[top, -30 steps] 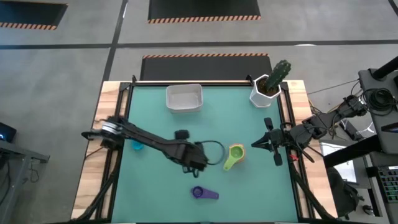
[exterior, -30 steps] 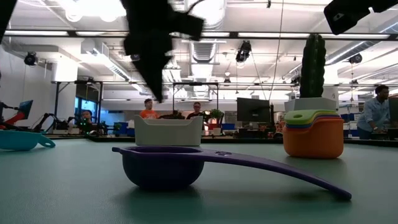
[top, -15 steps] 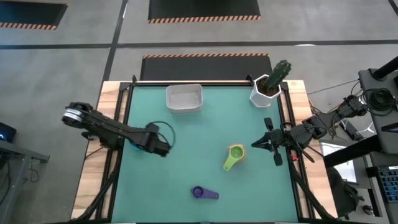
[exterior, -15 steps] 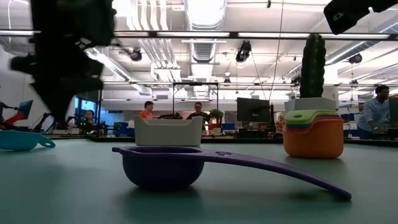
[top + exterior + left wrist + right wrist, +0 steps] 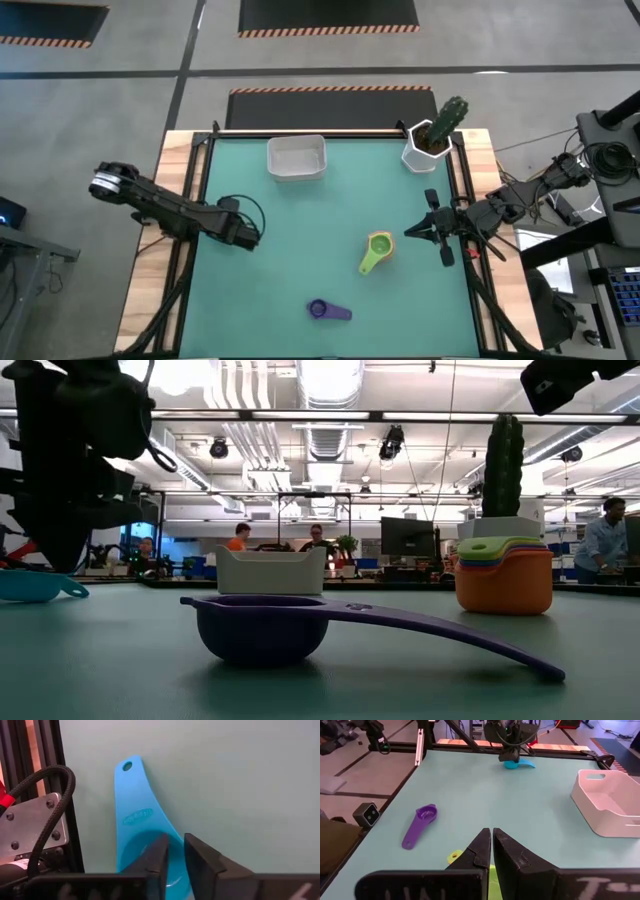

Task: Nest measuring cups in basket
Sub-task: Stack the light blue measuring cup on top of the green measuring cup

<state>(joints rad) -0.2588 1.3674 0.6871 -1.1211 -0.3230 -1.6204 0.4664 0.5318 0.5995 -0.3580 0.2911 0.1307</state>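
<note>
**Left arm lines up on the blue cup**

The left gripper [image 5: 174, 851] hangs right above the blue cup [image 5: 137, 827] at the table's left edge, fingers slightly spread, straddling the bowl's rim, handle pointing straight ahead. The bowl is mostly hidden beneath them. The right gripper [image 5: 492, 851] waits, pressed together. The basket [image 5: 296, 157] sits far off.

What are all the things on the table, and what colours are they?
Nested cups: one stack, green on top over yellow and orange, right of the middle.
Purple cup: one, near the front edge.
Blue cup: one, by the left edge, under the left pincer.
Basket: one, white, at the back, empty.
Cactus pot: one, white with a green cactus, back right corner.
Left pincer: fingers slightly apart, just above the blue cup.
Right pincer: shut, waiting at the right side.
</note>
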